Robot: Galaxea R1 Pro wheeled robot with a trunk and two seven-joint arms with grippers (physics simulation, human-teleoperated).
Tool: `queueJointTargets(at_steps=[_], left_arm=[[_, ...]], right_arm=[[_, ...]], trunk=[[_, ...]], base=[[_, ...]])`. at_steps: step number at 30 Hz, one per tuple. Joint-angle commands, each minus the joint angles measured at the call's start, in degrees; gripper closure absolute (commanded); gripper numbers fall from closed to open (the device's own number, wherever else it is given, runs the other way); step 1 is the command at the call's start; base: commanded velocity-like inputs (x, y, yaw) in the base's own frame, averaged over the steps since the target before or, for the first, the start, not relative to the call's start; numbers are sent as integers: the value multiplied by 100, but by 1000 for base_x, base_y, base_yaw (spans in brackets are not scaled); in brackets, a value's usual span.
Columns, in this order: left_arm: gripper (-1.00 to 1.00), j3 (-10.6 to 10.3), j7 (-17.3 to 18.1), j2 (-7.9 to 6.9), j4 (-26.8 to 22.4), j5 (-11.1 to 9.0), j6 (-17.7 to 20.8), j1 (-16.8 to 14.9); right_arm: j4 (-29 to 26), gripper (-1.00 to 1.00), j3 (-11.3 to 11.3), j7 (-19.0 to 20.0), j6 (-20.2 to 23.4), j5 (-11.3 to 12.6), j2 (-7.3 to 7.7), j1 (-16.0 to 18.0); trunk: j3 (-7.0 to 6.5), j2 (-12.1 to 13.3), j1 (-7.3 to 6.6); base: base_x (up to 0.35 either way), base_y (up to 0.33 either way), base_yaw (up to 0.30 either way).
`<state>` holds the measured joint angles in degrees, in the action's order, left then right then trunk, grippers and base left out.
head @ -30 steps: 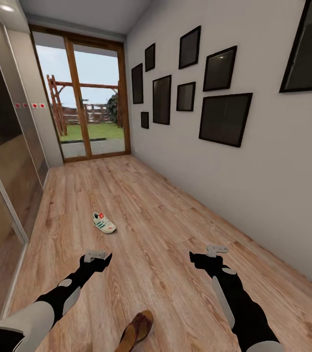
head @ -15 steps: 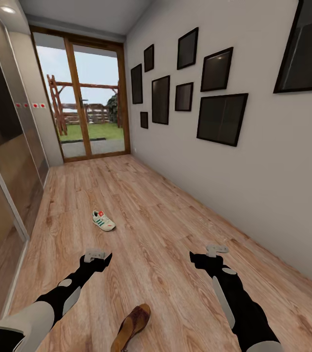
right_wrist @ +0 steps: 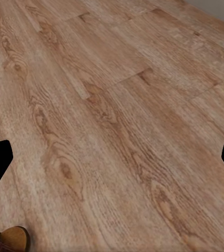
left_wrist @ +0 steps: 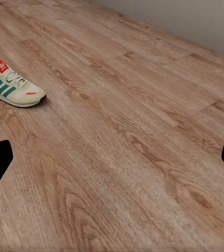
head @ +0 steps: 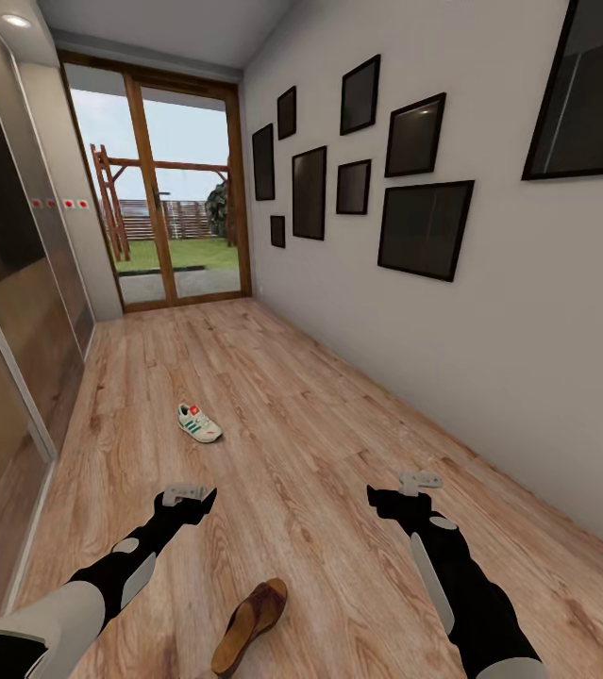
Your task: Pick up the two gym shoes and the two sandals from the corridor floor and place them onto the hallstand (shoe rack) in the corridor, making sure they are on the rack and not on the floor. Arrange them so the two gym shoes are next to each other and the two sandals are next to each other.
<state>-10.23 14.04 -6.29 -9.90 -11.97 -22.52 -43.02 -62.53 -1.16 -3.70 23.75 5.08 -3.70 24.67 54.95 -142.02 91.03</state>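
One gym shoe [head: 199,423] lies at 11 o'clock on the corridor floor [head: 292,424], one sandal [head: 249,615] at 6 o'clock; left gripper [head: 184,494] and right gripper [head: 418,484] hang spread, empty.

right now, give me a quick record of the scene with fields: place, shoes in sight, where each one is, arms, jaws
place: corridor with a wood plank floor, glass door at the far end, dark picture frames on the right wall
shoes in sight: one gym shoe, one sandal
gym shoe: on the floor ahead, left of centre, beyond the left gripper
sandal: on the floor near the robot, between the two arms
arms: both held forward above the floor, carrying nothing
jaws: left and right gripper both open, only bare floor between the fingers
shoe rack: not seen here
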Motion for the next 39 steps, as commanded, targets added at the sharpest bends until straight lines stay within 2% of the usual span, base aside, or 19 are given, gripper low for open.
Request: queueJointTargets(at_steps=[1, 12, 15, 18, 19, 20, 23, 24, 25, 29, 33, 39], left_arm=[[-100, -41, 20, -3, 6, -60, -16, -4], [-100, -46, 17, -3, 55, -60, -16, -4], [-100, -48, 8, -3, 99, -57, -16, -4], [-100, -50, -5, -9, 111, -54, -16, -4], [-100, -58, -15, -15, 115, -53, -16, -4], [-100, -83, -81, -36, 121, -52, -16, -4], [-100, -114, -205, -42, 126, -52, -16, -4], [-100, -129, -255, -40, 126, -52, -16, -4], [-100, -203, -443, -26, 128, -36, -16, -4], [-100, -404, -783, -11, 129, 59, -16, -4], [-100, -566, -928, -6, 129, 192, -16, -4], [-100, -637, -984, -3, 129, 319, -16, -4]], right_arm=[[-9, -100, -9, -38, 24, 54, 1, 2], [-13, -100, -3, -43, 30, 55, 4, 2], [-13, -100, 92, -43, 42, 58, 13, 2], [-12, -100, 393, -43, 154, 57, 16, 2], [-9, -100, 600, -43, 261, 56, 14, 2], [-8, -100, 1050, -40, 534, 68, 12, 2], [-11, -100, 1385, -37, 738, 81, 6, 2], [-12, -100, 1433, -36, 767, 81, 3, 2], [-13, -100, 1528, -36, 824, 85, -2, 2], [-13, -100, 1595, -35, 862, 82, -6, 2], [-13, -100, 1615, -35, 873, 78, -7, 2], [-17, -100, 1625, -35, 877, 68, -7, 2]], trunk=[[6, -2, -1], [6, -2, -1], [6, -2, -1], [6, -2, -1], [6, -2, -1], [6, -2, -1], [6, -2, -1], [6, -2, -1], [6, -2, -1], [6, -2, -1], [6, -2, -1], [6, -2, -1]], base=[[0, 0, 0], [0, 0, 0], [0, 0, 0], [0, 0, 0], [0, 0, 0], [0, 0, 0], [0, 0, 0], [0, 0, 0], [0, 0, 0], [0, 0, 0], [0, 0, 0], [0, 0, 0]])
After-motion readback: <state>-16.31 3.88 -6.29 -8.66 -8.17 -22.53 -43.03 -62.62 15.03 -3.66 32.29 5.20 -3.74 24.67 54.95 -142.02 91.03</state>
